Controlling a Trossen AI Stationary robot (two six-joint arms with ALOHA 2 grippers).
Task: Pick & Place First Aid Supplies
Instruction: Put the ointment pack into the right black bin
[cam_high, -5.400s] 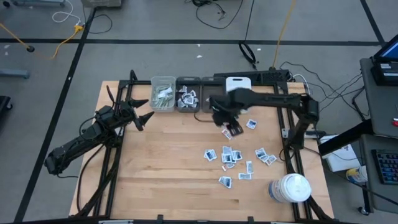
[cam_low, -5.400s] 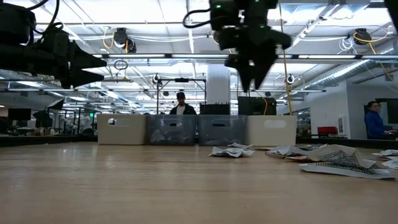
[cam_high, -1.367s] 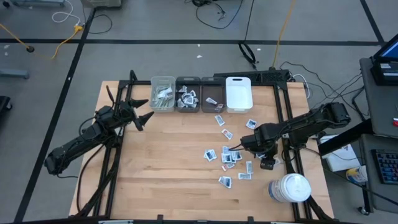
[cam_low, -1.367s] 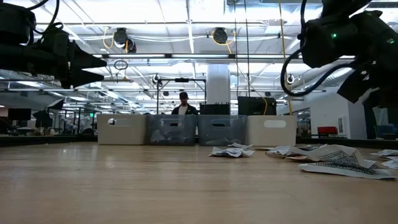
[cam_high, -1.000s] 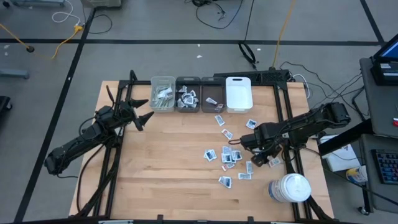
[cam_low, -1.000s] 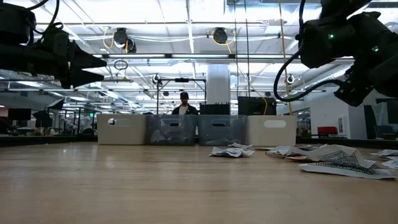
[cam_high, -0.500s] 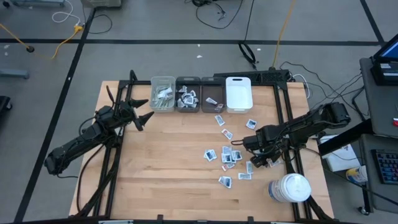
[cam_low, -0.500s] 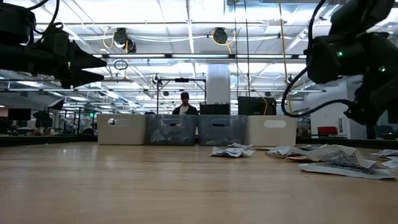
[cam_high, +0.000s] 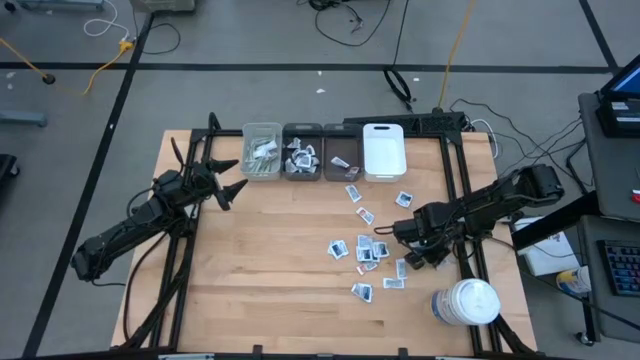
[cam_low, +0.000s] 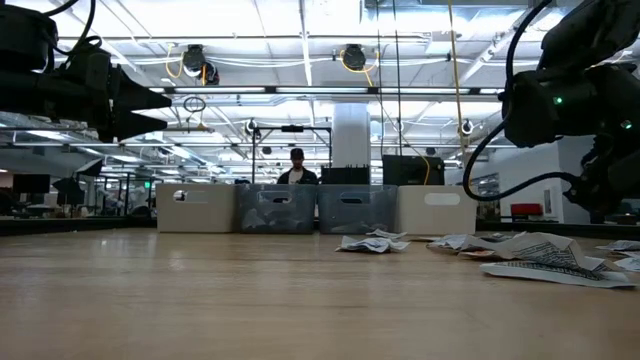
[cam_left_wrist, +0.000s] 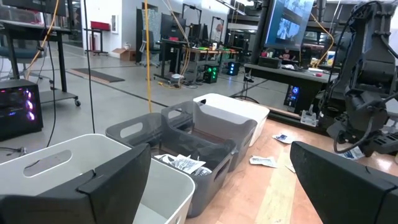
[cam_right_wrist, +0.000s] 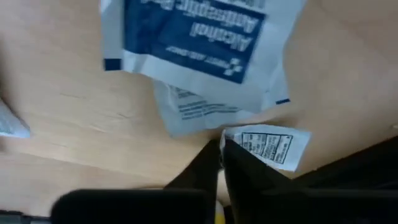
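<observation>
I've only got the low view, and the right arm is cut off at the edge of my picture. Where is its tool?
Observer: From above, the right tool is down at the right side of the scattered sachets.
Operator: Is it open or shut?
Observer: Its wrist view shows the fingers shut together. The tips are at the edge of a small white sachet, and I can't tell if it's pinched.
Operator: And the left tool?
Observer: The left tool hangs open at the table's left, pointing toward the leftmost bin.
</observation>
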